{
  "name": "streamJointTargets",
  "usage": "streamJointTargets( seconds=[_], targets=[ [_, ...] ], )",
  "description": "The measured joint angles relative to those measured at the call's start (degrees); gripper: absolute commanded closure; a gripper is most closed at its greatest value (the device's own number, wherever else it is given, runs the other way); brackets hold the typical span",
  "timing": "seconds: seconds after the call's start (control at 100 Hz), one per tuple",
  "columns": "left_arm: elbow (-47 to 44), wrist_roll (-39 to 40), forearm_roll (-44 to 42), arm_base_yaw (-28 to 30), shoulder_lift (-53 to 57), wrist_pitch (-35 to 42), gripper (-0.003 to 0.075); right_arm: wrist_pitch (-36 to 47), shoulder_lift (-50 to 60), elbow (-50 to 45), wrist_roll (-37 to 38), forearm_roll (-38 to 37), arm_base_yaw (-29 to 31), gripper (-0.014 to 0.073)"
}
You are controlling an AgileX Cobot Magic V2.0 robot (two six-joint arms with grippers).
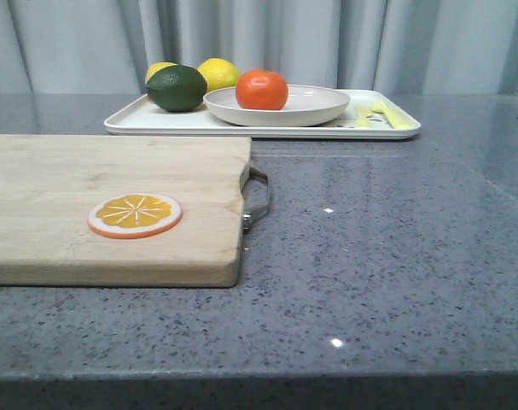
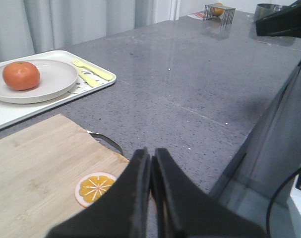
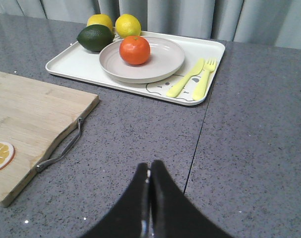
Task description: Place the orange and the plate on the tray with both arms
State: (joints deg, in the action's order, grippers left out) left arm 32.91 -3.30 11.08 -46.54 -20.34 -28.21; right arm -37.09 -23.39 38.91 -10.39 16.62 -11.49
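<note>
The orange (image 1: pixel 261 90) sits in the beige plate (image 1: pixel 318 109), and the plate rests on the white tray (image 1: pixel 139 121) at the back of the table. They also show in the left wrist view, orange (image 2: pixel 21 75), plate (image 2: pixel 56 79), tray (image 2: pixel 21 111), and in the right wrist view, orange (image 3: pixel 135 50), plate (image 3: pixel 165 62), tray (image 3: pixel 76 64). My left gripper (image 2: pixel 151 154) is shut and empty above the cutting board's near corner. My right gripper (image 3: pixel 150 166) is shut and empty over bare table, well short of the tray. Neither gripper shows in the front view.
A wooden cutting board (image 1: pixel 88 188) with a metal handle (image 1: pixel 259 195) lies at the left, an orange slice (image 1: pixel 134 214) on it. A green avocado (image 1: pixel 176 87) and two yellow lemons (image 1: pixel 218 73) sit on the tray's left part. Yellow cutlery lies at its right end.
</note>
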Motion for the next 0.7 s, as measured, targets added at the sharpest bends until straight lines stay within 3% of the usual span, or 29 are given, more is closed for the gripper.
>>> streamJointTargets(
  seconds=[0.3,0.7],
  targets=[
    [-10.4,0.0,-0.8,10.6,0.0,25.8,0.074,0.0,0.0,0.0,0.0,0.0,0.0,0.0659],
    [-19.3,0.0,-2.4,29.9,8.9,28.2,0.074,0.0,0.0,0.0,-0.1,0.0,0.0,0.0659]
  ],
)
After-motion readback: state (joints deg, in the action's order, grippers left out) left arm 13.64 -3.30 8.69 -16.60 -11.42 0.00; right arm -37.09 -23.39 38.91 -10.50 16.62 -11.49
